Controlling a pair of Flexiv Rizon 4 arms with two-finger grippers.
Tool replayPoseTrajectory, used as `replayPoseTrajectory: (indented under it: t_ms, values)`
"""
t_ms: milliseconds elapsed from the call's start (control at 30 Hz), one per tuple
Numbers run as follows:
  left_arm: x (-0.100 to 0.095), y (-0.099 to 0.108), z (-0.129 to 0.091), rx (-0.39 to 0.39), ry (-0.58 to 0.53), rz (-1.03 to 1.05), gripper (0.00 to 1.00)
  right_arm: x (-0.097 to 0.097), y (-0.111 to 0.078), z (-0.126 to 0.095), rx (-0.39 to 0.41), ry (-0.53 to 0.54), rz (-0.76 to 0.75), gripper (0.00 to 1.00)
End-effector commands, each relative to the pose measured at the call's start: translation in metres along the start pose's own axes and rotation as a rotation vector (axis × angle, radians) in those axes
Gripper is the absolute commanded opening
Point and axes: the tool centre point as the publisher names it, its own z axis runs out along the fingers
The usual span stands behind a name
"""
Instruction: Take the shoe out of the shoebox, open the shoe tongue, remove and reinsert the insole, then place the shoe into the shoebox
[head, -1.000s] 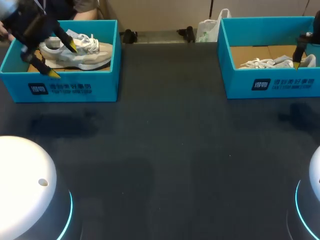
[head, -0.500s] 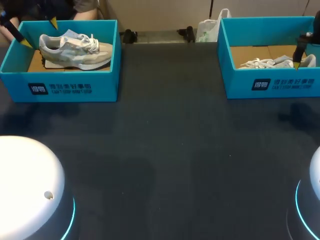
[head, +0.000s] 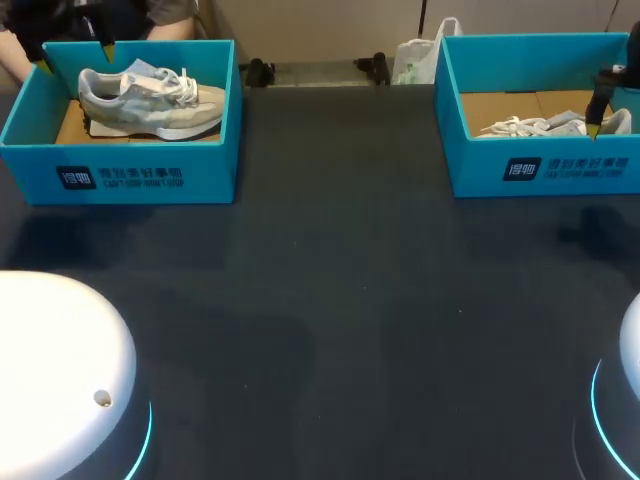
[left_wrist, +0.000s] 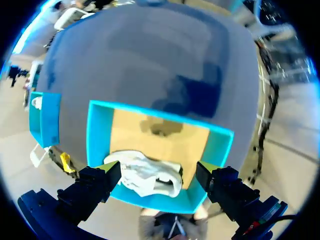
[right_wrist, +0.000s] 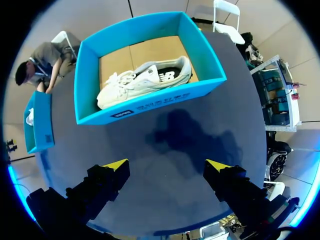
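Pale laced shoe (head: 150, 103), inside left blue shoebox (head: 120, 178)

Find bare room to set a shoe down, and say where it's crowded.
Bare: the table between the left shoebox and the right shoebox, and all of it in front. Crowded: both boxes, holding the left shoe and the right shoe.
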Motion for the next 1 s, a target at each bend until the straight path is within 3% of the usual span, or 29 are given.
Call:
replayPoseTrajectory:
  t_ms: [33, 167, 600, 800, 1000]
  values:
    - [0.013, 0.042, 0.014, 0.037, 0.0, 0.046, 1.0, 0.0, -0.001, 0.0, -0.002, 0.0, 0.001, 1.0]
    - [0.032, 0.08, 0.024, 0.128, 0.011, 0.169, 1.0, 0.0, -0.001, 0.0, -0.002, 0.0, 0.001, 1.0]
    - [0.032, 0.08, 0.024, 0.128, 0.011, 0.169, 1.0, 0.0, -0.001, 0.0, -0.002, 0.0, 0.001, 1.0]
    - [0.034, 0.122, 0.059, 0.178, 0.002, 0.182, 1.0, 0.0, -0.001, 0.0, -0.002, 0.0, 0.001, 1.0]
    - [0.045, 0.14, 0.084, 0.219, 0.021, 0.222, 1.0, 0.0, -0.001, 0.0, -0.002, 0.0, 0.001, 1.0]
